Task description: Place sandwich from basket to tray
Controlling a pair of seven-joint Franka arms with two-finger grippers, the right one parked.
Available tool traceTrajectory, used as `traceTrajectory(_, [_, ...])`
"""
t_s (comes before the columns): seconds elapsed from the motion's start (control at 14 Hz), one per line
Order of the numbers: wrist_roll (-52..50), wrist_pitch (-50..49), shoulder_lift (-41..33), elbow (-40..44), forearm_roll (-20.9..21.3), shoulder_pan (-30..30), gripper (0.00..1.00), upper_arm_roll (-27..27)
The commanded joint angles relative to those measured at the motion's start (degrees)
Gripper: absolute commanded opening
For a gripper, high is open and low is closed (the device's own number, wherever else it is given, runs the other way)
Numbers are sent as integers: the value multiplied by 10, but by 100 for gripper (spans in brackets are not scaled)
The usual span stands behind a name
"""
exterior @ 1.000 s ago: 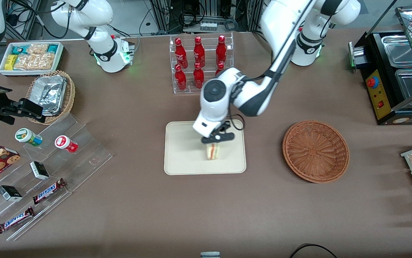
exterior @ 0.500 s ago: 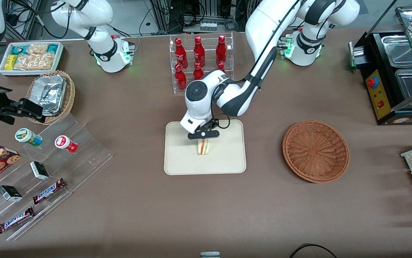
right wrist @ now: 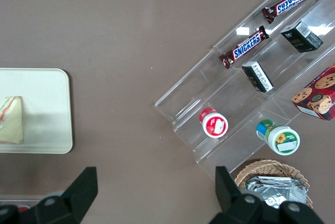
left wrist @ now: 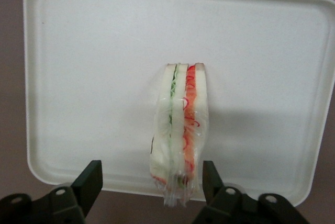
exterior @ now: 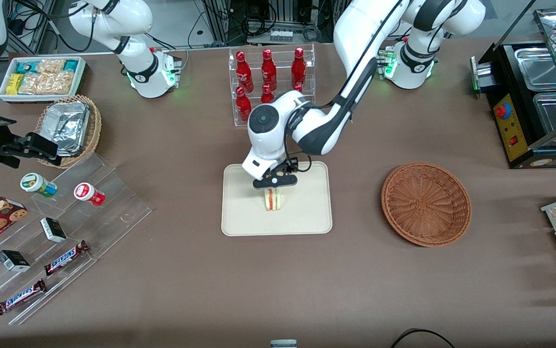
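The sandwich (exterior: 273, 199) stands on edge in clear wrap on the cream-white tray (exterior: 306, 217), near the tray's middle. It also shows in the left wrist view (left wrist: 180, 124) and in the right wrist view (right wrist: 11, 120). My left gripper (exterior: 274, 186) hangs just above it and is open. Its fingers (left wrist: 93, 179) stand on either side of the sandwich with a gap on each side. The tray also shows in the wrist views (left wrist: 78, 77) (right wrist: 47, 103). The reddish-brown wicker basket (exterior: 426, 203) holds nothing and lies beside the tray, toward the working arm's end.
A clear rack of red bottles (exterior: 270, 87) stands farther from the camera than the tray, close to my arm. A stepped acrylic shelf with snacks (exterior: 65, 232), a tan basket of foil containers (exterior: 70, 128) and a white snack bin (exterior: 41, 77) lie toward the parked arm's end. A black machine (exterior: 534, 106) stands toward the working arm's end.
Over the last second my gripper moved with the sandwich across the tray toward the parked arm's end. In the last half second it has shifted a little and is still moving.
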Motion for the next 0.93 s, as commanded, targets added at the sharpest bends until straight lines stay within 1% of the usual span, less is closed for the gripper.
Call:
traceTrajectory(0.0, [-17,-73,-80,-10,6,14,100,15])
traceTrajectory(0.29, [-4,-198,-191,-17,5,96,100,16])
traceTrajectory(0.43, [9,-245,-241,-19,6,140,100,16])
traceTrajectory(0.57, [80,-291,-278,-25,6,183,100,16])
traceTrajectory(0.86, [200,-310,-339,-59,13,278,100,16])
